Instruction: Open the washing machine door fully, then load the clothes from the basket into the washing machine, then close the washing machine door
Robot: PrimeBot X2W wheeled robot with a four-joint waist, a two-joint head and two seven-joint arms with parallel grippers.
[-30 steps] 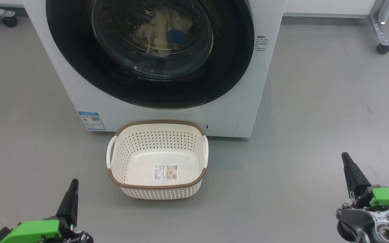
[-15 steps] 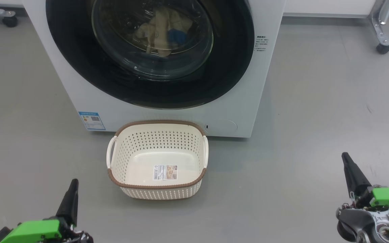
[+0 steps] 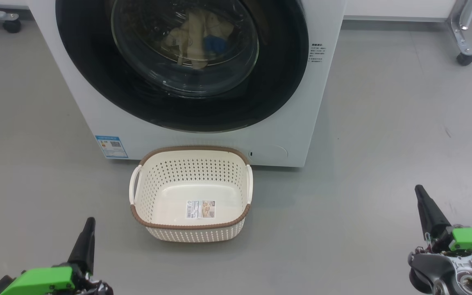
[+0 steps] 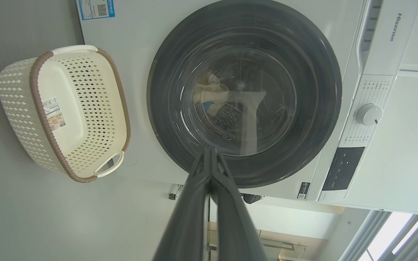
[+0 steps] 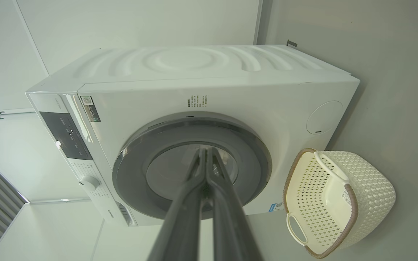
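Observation:
The white washing machine (image 3: 293, 102) stands ahead, its round black door (image 3: 277, 86) closed flat against the front. Through the glass window the pale yellow clothes (image 3: 197, 35) with a blue patch lie inside the drum. On the floor before the machine sits the cream basket (image 3: 191, 223), with just a label sticker on its bottom. My left gripper (image 3: 89, 221) is shut at the lower left, well short of the basket. My right gripper (image 3: 418, 189) is shut at the lower right. Both wrist views show the door (image 4: 165, 108) (image 5: 259, 170) closed and the basket (image 4: 13, 94) (image 5: 372, 203) holding nothing.
Grey floor (image 3: 383, 143) spreads around the machine. A wheeled metal frame leg (image 3: 465, 49) stands at the far right, and another caster (image 3: 11, 25) at the far left. The machine's control panel with a dial (image 4: 369, 114) lies above the door.

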